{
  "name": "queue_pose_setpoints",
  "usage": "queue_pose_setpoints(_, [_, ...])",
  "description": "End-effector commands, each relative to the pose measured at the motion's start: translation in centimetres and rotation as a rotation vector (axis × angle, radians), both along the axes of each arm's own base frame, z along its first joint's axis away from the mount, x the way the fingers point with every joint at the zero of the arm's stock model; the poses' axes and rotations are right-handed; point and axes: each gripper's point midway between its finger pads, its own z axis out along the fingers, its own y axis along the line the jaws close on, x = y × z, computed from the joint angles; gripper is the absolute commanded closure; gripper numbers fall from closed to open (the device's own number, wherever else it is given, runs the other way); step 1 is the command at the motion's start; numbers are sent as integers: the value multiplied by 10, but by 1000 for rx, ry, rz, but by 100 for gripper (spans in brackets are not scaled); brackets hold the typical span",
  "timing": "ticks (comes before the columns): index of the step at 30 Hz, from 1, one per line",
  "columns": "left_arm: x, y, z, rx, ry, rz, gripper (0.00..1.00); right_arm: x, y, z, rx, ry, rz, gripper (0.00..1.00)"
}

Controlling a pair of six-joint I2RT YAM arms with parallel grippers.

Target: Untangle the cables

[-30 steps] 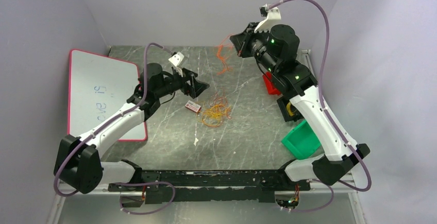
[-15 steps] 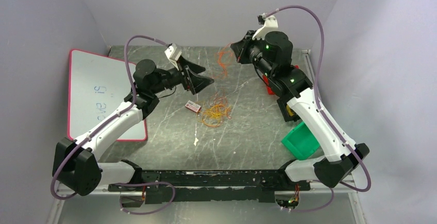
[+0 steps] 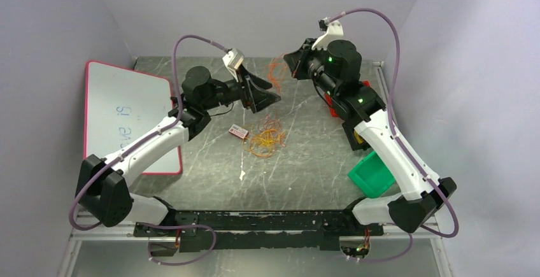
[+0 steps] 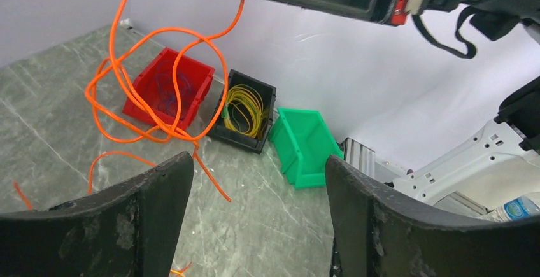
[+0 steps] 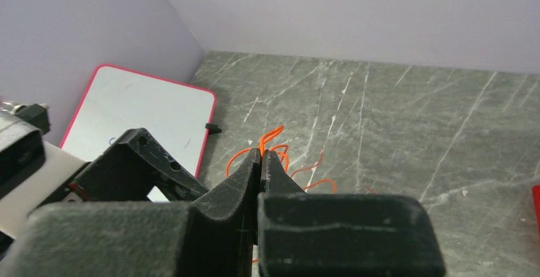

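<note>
Right pincer (image 3: 290, 56) pinched shut on one orange cable (image 3: 275, 72), high off the table (image 3: 210, 156); the strand hangs in loose loops below my tips. Left pincer (image 3: 267, 97) stands wide and holds nothing, the loops dangling just ahead of it (seen above its left-hand finger). The heap of cables (image 3: 267, 138), orange and yellow, lies on the table below my left pincer. Beyond the loops sit a red bin (image 4: 191, 67), a black bin (image 4: 255, 81) with a yellow coil, and a green bin (image 4: 305, 162).
</note>
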Motion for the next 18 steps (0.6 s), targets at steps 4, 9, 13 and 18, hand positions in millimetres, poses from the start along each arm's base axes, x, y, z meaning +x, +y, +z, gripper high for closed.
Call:
queue_pose_setpoints(4, [8, -11, -10, 42, 17, 20, 24, -7, 0, 19, 41, -46, 14, 100])
queue_pose_setpoints(9, [10, -14, -23, 70, 40, 25, 31, -8, 0, 19, 38, -48, 17, 100])
queue_pose_setpoints(13, [11, -15, -25, 77, 44, 23, 39, -8, 0, 20, 38, -51, 20, 100])
queue_pose_setpoints(18, [13, -15, -23, 75, 39, 32, 50, -8, 0, 21, 34, -56, 22, 100])
